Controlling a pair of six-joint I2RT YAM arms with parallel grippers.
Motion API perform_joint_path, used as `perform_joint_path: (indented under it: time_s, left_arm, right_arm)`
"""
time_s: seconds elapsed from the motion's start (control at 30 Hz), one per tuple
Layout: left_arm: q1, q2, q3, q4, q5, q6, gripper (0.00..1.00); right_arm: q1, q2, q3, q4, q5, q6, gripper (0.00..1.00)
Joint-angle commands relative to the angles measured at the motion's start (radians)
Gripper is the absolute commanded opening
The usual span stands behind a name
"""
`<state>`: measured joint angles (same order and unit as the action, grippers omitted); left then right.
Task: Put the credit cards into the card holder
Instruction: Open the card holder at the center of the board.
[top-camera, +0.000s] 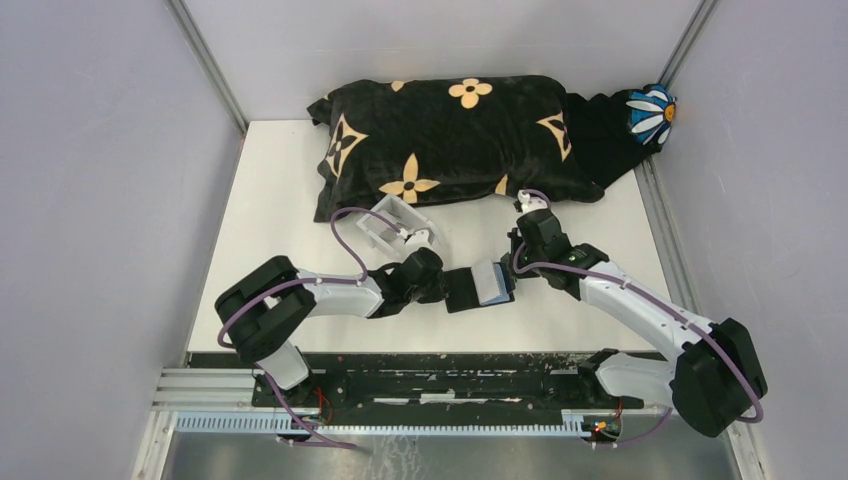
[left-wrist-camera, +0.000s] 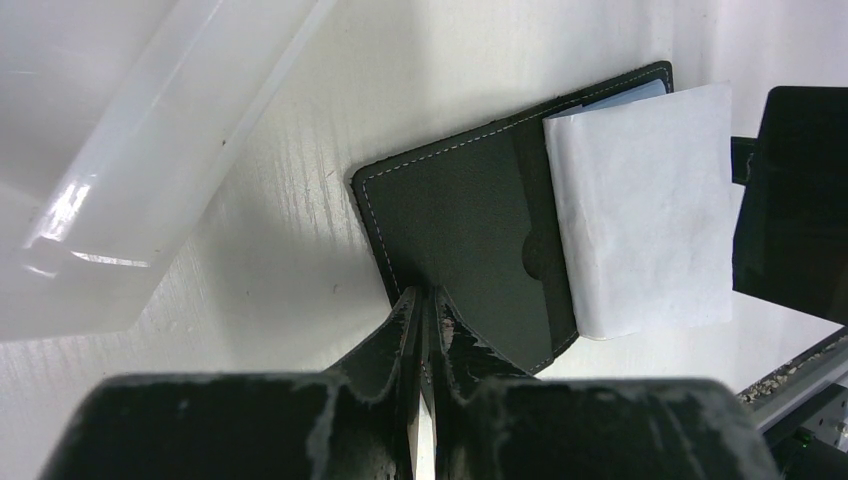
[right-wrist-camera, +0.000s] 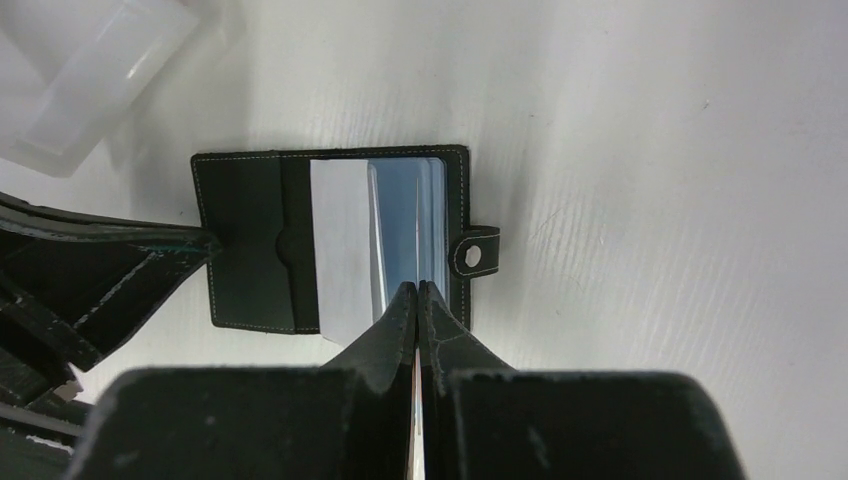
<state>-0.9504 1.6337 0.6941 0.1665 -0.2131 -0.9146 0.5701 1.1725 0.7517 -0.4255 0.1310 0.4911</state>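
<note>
Meeting at the middle of a white wood-grain table (top-camera: 280, 200), two robot arms are working in front of a large black plush pillow (top-camera: 450, 135) printed with gold flowers; a clear acrylic tray-like box (left-wrist-camera: 120, 150) is sitting just beside the left arm, apart from the work; the small black leather-like folding card holder (right-wrist-camera: 245, 240) is lying open and flat on the table between the arms. The left gripper (left-wrist-camera: 425, 300) is clamping the outer edge of the bare flap, pinning it down; the right gripper (right-wrist-camera: 417, 290) is moving with its jaws pressed together raised above the table near the snap-tab side of the other flap, seemingly nipping a thin plastic black card (right-wrist-camera: 400, 220), though a true hold cannot be confirmed. A thin rectangular white-looking card (left-wrist-camera: 640, 220) is lying over that flap and overhanging its edge.

Trouble is likely coming from a skewed entry: a tilted card may be jamming at the pocket mouth; the overhanging white-looking card may be getting dragged out; a slipping left clamp may be letting the card holder slide or fold; the small snap tab (right-wrist-camera: 475, 255) may be snagging.
</note>
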Motion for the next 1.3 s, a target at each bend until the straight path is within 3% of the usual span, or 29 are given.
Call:
perform_joint_path:
  time_s: [0.0, 1.27]
  left_arm:
    - [-0.004, 0.027, 0.028, -0.015, -0.029, 0.019, 0.12]
    - [-0.004, 0.051, 0.027, -0.010, -0.023, 0.005, 0.10]
  right_arm:
    - [-0.016, 0.018, -0.019, 0.062, -0.019, -0.011, 0.01]
    - [-0.075, 0.090, -0.076, 0.143, -0.099, -0.012, 0.01]
